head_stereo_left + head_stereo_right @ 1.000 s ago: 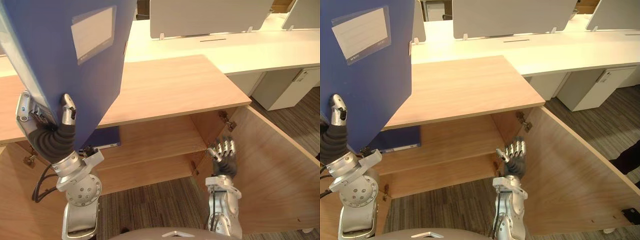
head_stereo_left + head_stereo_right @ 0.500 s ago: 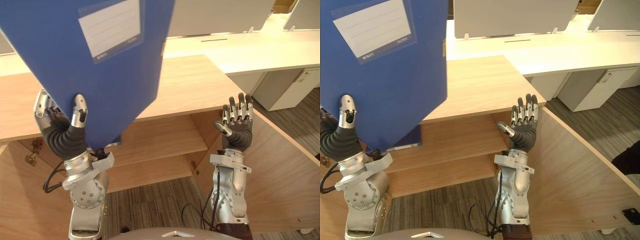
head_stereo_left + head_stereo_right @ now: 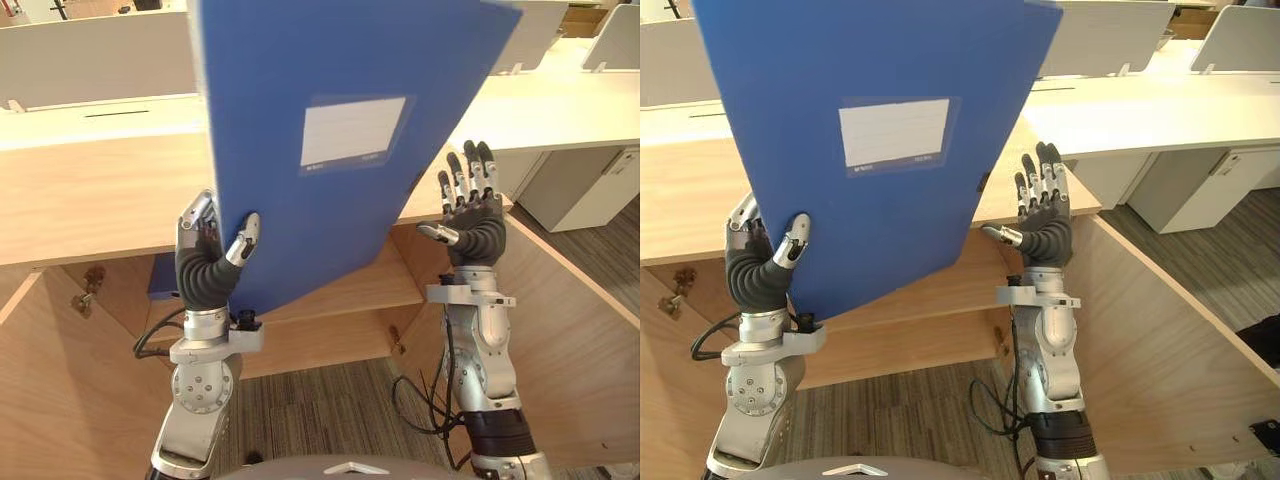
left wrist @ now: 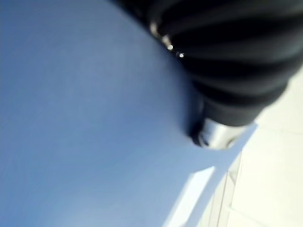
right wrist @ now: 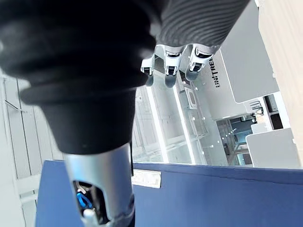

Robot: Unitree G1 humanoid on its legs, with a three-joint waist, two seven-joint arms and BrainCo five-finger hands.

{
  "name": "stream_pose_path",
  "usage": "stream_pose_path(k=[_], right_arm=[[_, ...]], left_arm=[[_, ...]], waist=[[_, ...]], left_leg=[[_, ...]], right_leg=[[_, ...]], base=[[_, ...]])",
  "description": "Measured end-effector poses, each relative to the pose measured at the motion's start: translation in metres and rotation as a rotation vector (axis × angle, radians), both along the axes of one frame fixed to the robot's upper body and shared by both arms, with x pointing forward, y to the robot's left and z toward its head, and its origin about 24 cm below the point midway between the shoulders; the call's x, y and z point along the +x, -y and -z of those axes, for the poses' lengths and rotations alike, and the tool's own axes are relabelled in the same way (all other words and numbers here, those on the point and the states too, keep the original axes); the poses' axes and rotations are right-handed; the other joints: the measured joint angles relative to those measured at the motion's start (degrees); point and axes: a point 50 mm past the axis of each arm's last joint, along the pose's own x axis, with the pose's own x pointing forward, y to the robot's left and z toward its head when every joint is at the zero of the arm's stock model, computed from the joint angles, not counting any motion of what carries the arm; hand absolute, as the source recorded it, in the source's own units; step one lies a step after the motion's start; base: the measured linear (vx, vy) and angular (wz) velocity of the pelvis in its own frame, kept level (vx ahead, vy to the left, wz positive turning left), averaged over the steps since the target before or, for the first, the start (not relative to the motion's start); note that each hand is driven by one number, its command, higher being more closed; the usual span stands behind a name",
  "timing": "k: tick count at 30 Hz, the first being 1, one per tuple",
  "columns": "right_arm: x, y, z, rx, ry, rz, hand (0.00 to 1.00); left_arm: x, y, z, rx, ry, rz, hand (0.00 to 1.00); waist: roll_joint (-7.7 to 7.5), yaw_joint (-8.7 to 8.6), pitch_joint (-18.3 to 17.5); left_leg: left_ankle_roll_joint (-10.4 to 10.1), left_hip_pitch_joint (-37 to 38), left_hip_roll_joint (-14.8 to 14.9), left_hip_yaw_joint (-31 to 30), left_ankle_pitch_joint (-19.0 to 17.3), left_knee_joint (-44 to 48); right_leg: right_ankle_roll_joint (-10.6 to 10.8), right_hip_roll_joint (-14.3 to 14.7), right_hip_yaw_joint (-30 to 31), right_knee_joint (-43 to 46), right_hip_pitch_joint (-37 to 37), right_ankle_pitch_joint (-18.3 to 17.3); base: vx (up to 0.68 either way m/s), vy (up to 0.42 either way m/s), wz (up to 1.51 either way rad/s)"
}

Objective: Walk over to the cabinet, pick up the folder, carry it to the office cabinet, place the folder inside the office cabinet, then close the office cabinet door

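Status: mid-task, bringing the right hand to the folder by the look of it

Grips the blue folder point(image 3: 340, 150) in the left hand point(image 3: 205, 262) at its lower left corner, thumb on the front face, fingers curled behind. Holds it upright, slightly tilted, upper centre of frame, above the office cabinet point(image 3: 90, 205) top and apart from it

Has the right hand point(image 3: 470, 215) raised at centre right, released, fingers straight, just beside the folder's right edge; cannot tell contact from here

Done, judging from this: walk over, pickup, carry. Faces the cabinet with its door point(image 3: 575, 340) swung wide at lower right and the shelf point(image 3: 390, 285) exposed at centre; also a flat blue item point(image 3: 162, 280) on the shelf at left

Left: lower folder onto the shelf, let go, pull out, swing the door shut. Probably needs a tilt or drop to get a folder this tall under the cabinet top edge
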Motion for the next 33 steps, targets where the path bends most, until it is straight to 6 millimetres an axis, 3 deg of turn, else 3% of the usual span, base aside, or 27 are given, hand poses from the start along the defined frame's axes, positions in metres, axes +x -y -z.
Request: stream_pose_path(k=[12,13,30,31,33], right_arm=[[0.012,-0.003,0.011,-0.163,-0.080,-0.127,0.00],[0.014,-0.003,0.012,-0.175,-0.086,-0.129,1.00],[0.016,-0.004,0.023,-0.402,-0.159,-0.239,1.00],[0.016,-0.005,0.023,-0.404,-0.158,-0.241,1.00],[0.015,-0.005,0.023,-0.404,-0.156,-0.241,1.00]], left_arm=[[-0.001,0.008,0.004,0.080,-0.014,0.080,1.00],[-0.001,0.008,0.005,0.089,-0.015,0.088,1.00],[0.001,0.007,0.011,0.217,-0.024,0.114,1.00],[0.002,0.006,0.012,0.219,-0.028,0.113,0.00],[0.002,0.005,0.013,0.219,-0.032,0.108,0.00]], waist=[[-0.23,0.74,-1.14],[-0.28,0.79,-1.18],[-0.79,0.98,-2.36],[-0.79,1.07,-2.36],[-0.81,1.17,-2.38]], left_leg=[[0.27,-1.10,0.00,0.01,0.90,-0.01],[0.30,-1.11,0.00,0.01,0.98,-0.01],[0.01,-2.22,-0.01,-0.16,1.61,-0.04],[-0.01,-2.27,-0.02,-0.18,1.60,-0.05],[-0.02,-2.39,-0.03,-0.30,1.61,-0.05]], right_leg=[[0.21,-0.02,0.06,-0.77,-0.79,1.17],[0.20,-0.03,0.06,-0.78,-0.79,1.24],[-0.03,-0.07,-0.01,-1.05,-1.64,1.77],[0.14,-0.07,-0.01,-1.05,-1.67,1.66],[0.17,-0.07,-0.03,-1.06,-1.72,1.63]], base=[[-0.02,-0.003,0.00],[0.00,0.000,0.00],[0.00,0.000,0.00],[0.00,0.000,0.00],[-0.01,0.002,0.02]])
